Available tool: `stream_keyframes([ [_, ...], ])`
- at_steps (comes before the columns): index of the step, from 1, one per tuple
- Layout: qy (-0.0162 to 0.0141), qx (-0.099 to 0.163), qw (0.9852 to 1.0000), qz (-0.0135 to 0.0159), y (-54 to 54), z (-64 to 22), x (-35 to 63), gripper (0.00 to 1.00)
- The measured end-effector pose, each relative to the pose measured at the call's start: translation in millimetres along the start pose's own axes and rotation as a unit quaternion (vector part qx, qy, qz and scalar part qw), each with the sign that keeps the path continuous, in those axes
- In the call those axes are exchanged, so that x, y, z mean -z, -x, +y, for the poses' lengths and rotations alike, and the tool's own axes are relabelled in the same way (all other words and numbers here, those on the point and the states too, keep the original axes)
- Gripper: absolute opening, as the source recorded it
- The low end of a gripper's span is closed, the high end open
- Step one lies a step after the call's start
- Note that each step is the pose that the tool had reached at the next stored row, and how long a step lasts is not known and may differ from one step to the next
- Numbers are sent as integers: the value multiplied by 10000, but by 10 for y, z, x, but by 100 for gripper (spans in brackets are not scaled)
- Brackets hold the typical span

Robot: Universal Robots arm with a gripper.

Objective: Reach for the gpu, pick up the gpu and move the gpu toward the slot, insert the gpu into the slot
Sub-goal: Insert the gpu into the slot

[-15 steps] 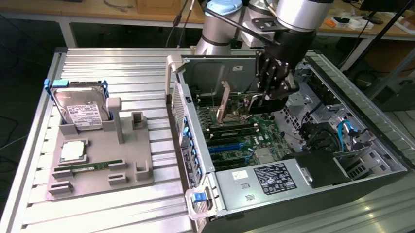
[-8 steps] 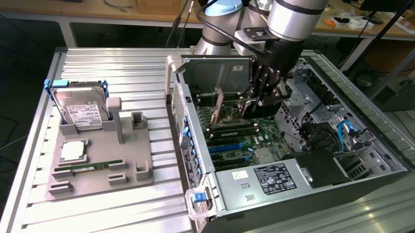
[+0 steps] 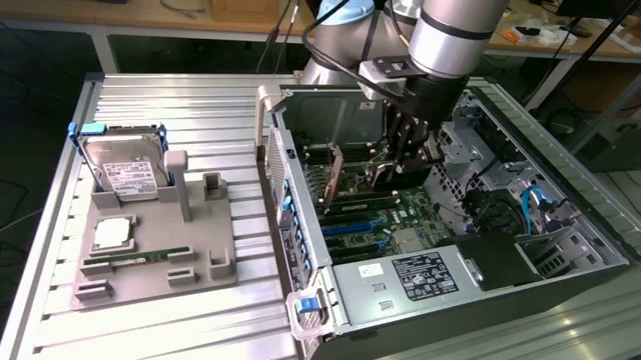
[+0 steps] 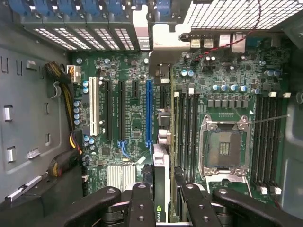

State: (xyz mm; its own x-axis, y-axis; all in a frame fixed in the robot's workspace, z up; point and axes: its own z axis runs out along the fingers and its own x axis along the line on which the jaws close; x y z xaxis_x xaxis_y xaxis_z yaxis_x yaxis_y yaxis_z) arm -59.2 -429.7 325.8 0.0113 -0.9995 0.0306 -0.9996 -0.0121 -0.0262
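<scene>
The gpu [image 4: 161, 163] is seen on its edge in the wrist view, as a thin card with a small green logo on it. It is clamped between the two fingers [image 4: 141, 203] of the gripper [image 4: 164, 189], whose jaws are closed to a narrow gap against both sides of the card. The card is held lengthwise, parallel to the slot [image 4: 149, 113], which is the long blue strip. In this view the card appears just beside the slot, between it and the black memory slots [image 4: 187, 127]. The blue strip can be seen along its whole length, so the card is not seated in it. Whether the card touches the board cannot be told.

Around the slot the green motherboard [image 4: 227, 71] is spread. A white slot [image 4: 93, 106] is found on the other side of the blue one, and the square silver processor socket [image 4: 223, 149] lies beyond the memory slots.

In the exterior view the arm [image 3: 455, 37] is lowered from above into the open computer case [image 3: 300, 247]. On the exterior view's left of the case, a grey holder [image 3: 206, 247] is placed on the ribbed metal table [image 3: 180, 105]. A silver hard drive [image 3: 125, 169], a processor chip [image 3: 113, 234] and a thin memory stick [image 3: 140, 258] are kept in it, well apart from the gripper.
</scene>
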Motion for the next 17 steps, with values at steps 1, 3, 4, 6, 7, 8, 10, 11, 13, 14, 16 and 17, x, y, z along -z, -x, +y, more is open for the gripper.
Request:
stream_keyframes([
  [1, 0, 0, 10000, 0, -14, 1, -18, 27],
  [3, 0, 0, 10000, -1, -51, 2, -56, 27],
  [4, 0, 0, 10000, -1, -76, 3, -68, 27],
  [6, 0, 0, 10000, -1, -134, 4, -86, 27],
  [7, 0, -1, 10000, -1, -158, 4, -93, 27],
  [8, 0, -3, 10000, -1, -186, 5, -105, 27],
  [10, 0, -30, 10000, -2, -205, 6, -132, 27],
  [11, 2, -56, 10000, 0, -209, 7, -146, 27],
  [13, 3, -109, 9999, 2, -213, 8, -177, 27],
  [14, 5, -152, 9999, 3, -213, 8, -201, 27],
  [16, 6, -202, 9998, 4, -216, 11, -229, 27],
  [17, 7, -216, 9998, 5, -216, 24, -236, 27],
])
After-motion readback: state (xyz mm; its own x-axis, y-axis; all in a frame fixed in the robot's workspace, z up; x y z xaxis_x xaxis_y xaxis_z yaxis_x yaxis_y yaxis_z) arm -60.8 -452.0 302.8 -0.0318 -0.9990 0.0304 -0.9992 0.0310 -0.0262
